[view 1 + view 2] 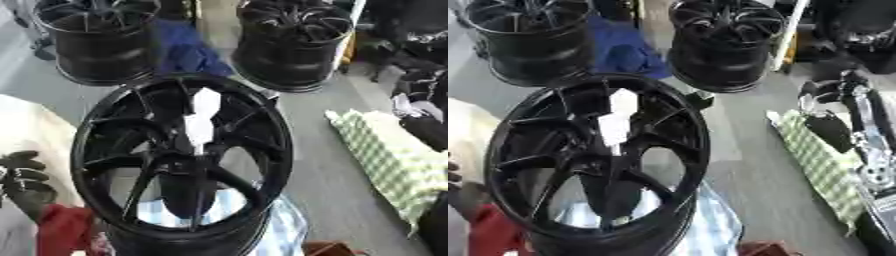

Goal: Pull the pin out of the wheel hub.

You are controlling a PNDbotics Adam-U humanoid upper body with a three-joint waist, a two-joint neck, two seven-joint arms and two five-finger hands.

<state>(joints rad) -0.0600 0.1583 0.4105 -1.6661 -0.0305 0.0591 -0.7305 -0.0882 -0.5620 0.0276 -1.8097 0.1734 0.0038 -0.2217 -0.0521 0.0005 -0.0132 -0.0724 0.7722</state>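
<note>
While the big black metal wheel hub (182,165) stood up on its rim in the middle of the floor, a white pin-like piece (199,122) stuck up from where its spokes met. It looked small, stiff and light, so I guessed it should be pinched near its wide top and pulled straight out. The wheel looked heavy and would likely stay put. The robot's left hand (24,175) waited low at the left side beside the rim, its dark fingers curled a little and holding nothing. The right arm (859,125) stretched down the right side over a green checked cloth (389,160); I could not tell how its hand was set.
</note>
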